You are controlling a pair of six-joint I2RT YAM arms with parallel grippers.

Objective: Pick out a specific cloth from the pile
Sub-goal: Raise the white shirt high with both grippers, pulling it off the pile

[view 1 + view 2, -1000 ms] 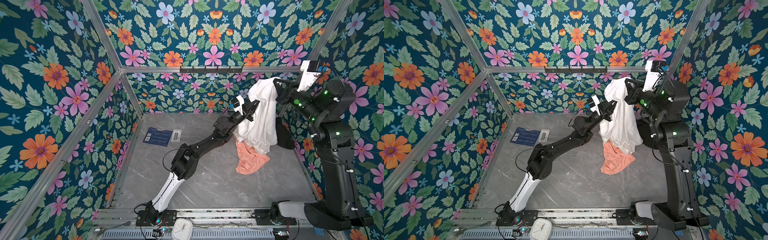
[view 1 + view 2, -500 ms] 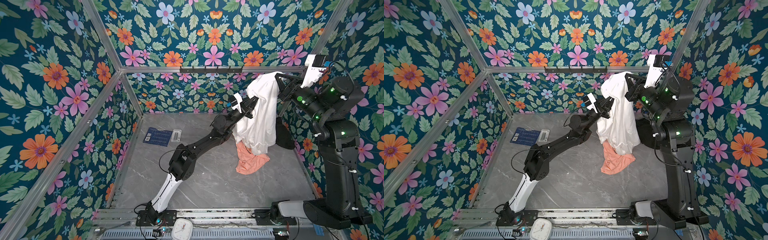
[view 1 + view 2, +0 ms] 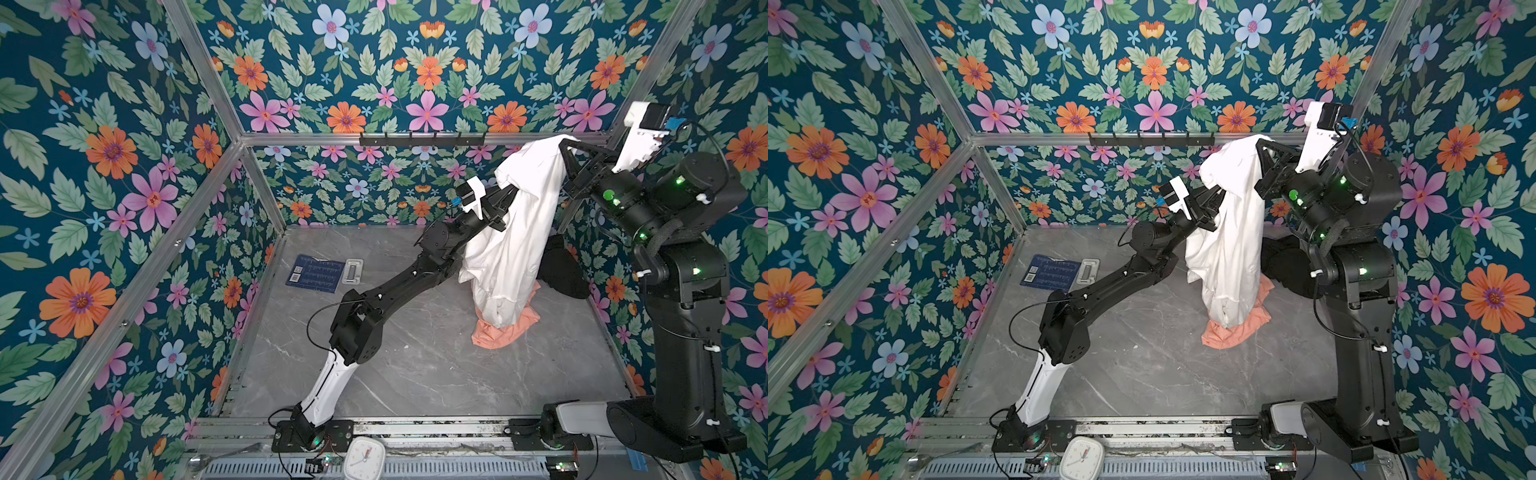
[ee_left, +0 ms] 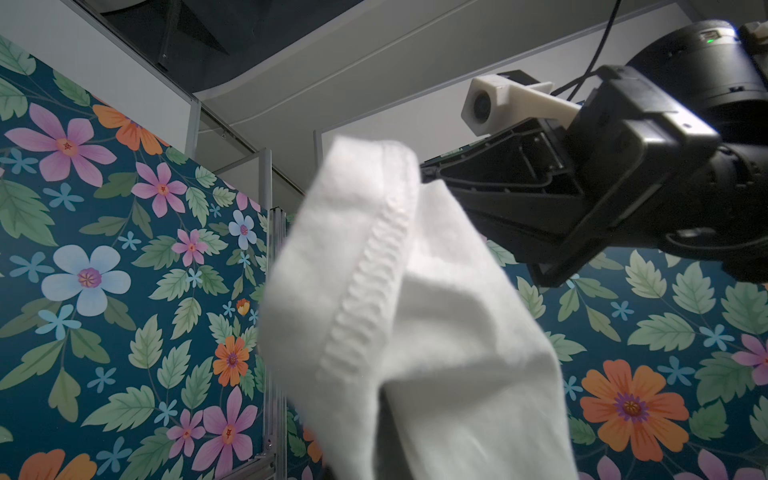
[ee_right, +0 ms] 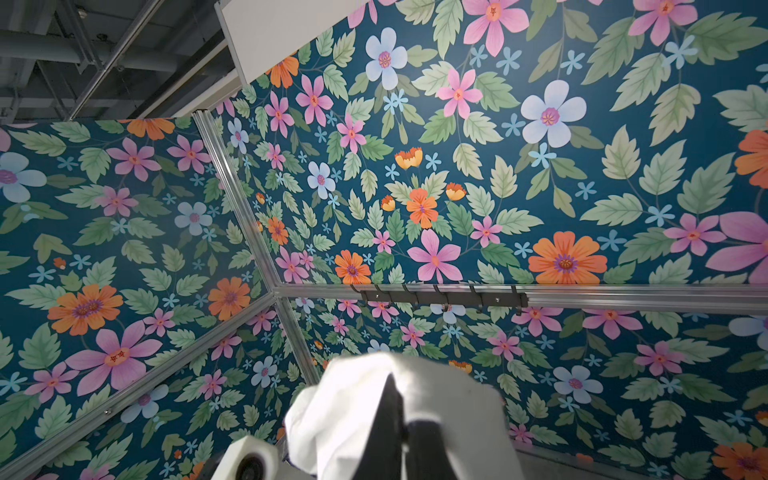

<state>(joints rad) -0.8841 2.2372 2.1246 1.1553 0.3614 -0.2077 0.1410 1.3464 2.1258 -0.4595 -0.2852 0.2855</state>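
Built of black blocky links (image 3: 399,282), with one white lower segment (image 3: 328,386), white wrist cameras (image 3: 642,124), green lights (image 3: 609,195), thin black cables (image 3: 308,328), white ties (image 3: 642,273).

The cloth (image 3: 513,249) hides the tips of the left fingers (image 3: 498,198) and covers part of the salmon shirt (image 3: 508,336) beneath its hem. Behind the cloth, the black garment (image 3: 561,274) shows only partly. In the left wrist view, the cloth's nearest fold is blurred.

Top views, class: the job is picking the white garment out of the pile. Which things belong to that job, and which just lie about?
Job: white garment, salmon-orange shirt, black garment, left gripper, right gripper.
Lying about: blue card, hook rail, clock.
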